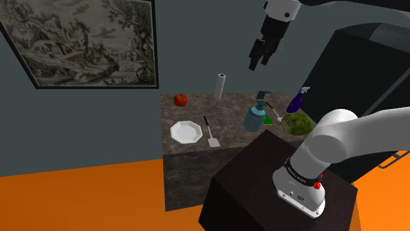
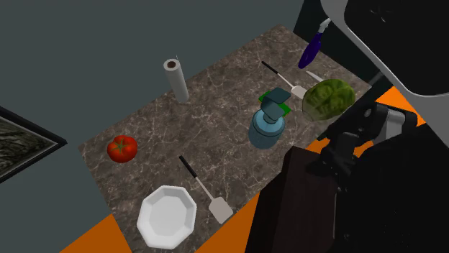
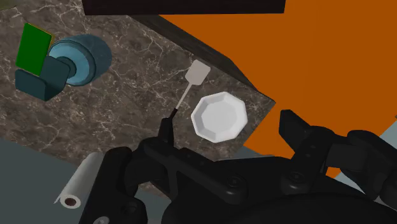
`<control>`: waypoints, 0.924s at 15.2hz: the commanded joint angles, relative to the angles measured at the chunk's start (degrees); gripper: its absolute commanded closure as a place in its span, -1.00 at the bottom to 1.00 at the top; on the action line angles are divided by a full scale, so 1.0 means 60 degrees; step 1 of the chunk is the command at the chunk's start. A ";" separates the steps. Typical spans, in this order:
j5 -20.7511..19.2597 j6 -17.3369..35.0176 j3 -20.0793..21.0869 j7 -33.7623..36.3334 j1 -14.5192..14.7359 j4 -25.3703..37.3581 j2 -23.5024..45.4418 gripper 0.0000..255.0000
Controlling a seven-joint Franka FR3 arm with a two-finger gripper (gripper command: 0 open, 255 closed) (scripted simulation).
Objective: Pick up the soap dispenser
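My end effector hangs spread, high above the table. Dropping off-centre, I could tip the soap dispenser at centre-right

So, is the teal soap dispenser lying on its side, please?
No, the teal soap dispenser stands upright on the dark marbled counter.

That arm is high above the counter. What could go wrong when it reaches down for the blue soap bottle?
The end effector hangs high; descending off-centre, it could strike the soap dispenser on its pump and tip it. The green block close beside the dispenser might get pinched or shoved.
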 commanded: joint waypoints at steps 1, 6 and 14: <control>0.0000 0.0000 0.0000 0.0000 0.0000 0.0000 0.0000 -1.00; -0.0421 0.1464 -0.0495 -0.0052 -0.0540 -0.1406 -0.0286 -1.00; -0.1154 0.4042 -0.1399 -0.0132 -0.1577 -0.3220 -0.0111 -1.00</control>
